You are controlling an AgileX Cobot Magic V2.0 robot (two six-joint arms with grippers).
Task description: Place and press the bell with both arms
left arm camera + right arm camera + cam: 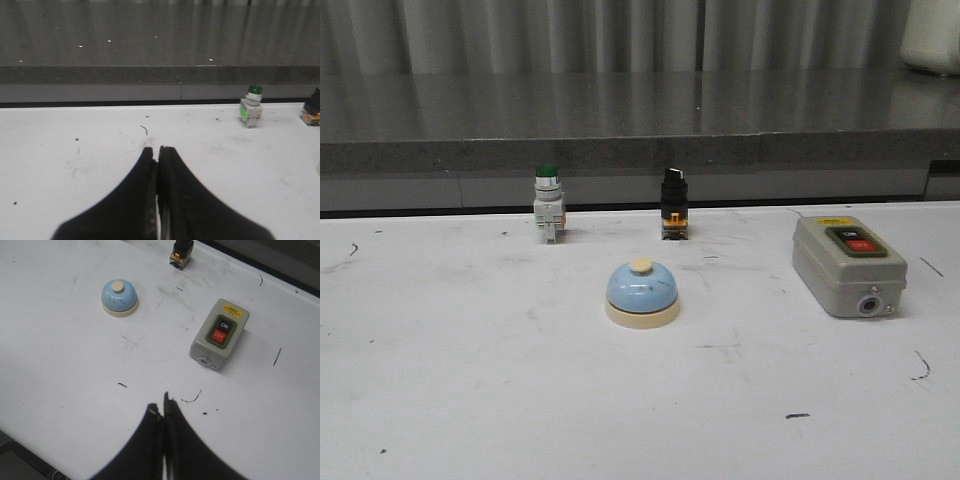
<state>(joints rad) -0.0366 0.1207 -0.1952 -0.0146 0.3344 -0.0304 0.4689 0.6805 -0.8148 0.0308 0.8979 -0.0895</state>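
Note:
The light-blue dome bell (642, 291) with cream base and cream button stands upright at the middle of the white table. It also shows in the right wrist view (119, 298), well ahead of my right gripper (161, 405), which is shut and empty above the table. My left gripper (157, 149) is shut and empty over bare table; only a sliver of the bell's base is in its view. Neither gripper shows in the front view.
A green-capped pushbutton (548, 203) and a black selector switch (673, 203) stand behind the bell. A grey switch box (848, 264) with ON and OFF buttons lies at the right. A grey raised ledge (620, 150) runs along the table's far edge.

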